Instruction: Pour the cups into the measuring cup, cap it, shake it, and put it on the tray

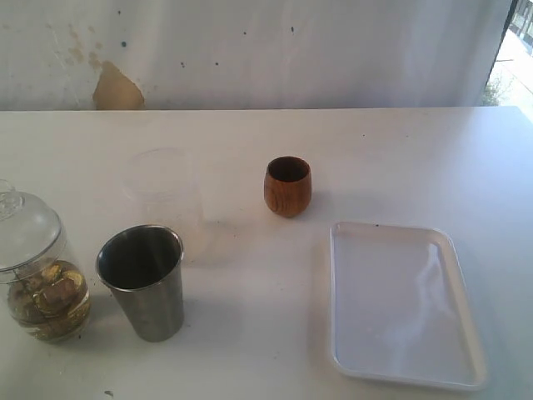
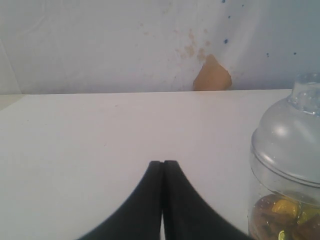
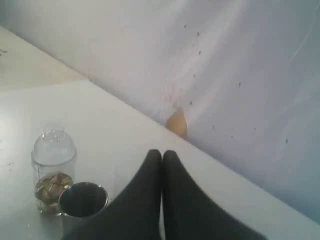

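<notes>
The brown wooden cup (image 1: 288, 186) stands upright mid-table. Near the front left is the steel tumbler (image 1: 143, 281), also upright, and its rim shows in the right wrist view (image 3: 83, 199). Behind it stands a very faint clear plastic cup (image 1: 163, 193), about as tall as the tumbler. It looks like the measuring cup, though no marks show. The white tray (image 1: 405, 305) lies at the front right with nothing in it. Neither gripper appears in the exterior view. My left gripper (image 2: 162, 163) and right gripper (image 3: 161, 153) are both shut on nothing, above the table.
A clear jar with a domed lid (image 1: 35, 268) holds golden pieces at the far left, beside the tumbler. It also shows in the wrist views (image 2: 287, 170) (image 3: 53, 170). A white wall with a brown patch (image 1: 116, 88) runs behind the white table (image 1: 250, 342).
</notes>
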Robot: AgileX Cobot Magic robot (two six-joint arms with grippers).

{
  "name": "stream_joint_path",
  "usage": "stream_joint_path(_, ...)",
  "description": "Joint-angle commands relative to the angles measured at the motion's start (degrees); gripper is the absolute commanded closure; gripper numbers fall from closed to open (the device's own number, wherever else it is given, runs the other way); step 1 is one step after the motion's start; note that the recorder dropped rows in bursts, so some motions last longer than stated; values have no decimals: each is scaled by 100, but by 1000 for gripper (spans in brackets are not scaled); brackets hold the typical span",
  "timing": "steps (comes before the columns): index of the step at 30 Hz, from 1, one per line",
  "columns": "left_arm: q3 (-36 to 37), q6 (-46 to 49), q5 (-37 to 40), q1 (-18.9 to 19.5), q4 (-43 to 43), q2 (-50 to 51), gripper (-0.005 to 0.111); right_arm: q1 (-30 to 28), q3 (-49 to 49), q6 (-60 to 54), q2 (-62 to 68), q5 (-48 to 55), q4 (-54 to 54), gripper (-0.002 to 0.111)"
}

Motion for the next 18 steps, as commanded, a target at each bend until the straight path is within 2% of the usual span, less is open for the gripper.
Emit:
stream_joint_path(1, 31, 10, -65, -21, -11, -21, 107, -992, 961, 17, -765, -1759, -191, 108)
stream_joint_path(9, 31, 10, -65, -21, -11, -21, 107, -2804, 2139, 174, -1697, -3855, -163, 108)
stream_joint_path(15, 31, 10, -65, -21, -11, -21, 107, -3533, 2638, 167, -2064, -4353, 135, 108)
stream_joint_path(18, 31, 10, -65, -21, -11, -21, 107, -3778, 2916, -280, -2240, -4446, 837, 108)
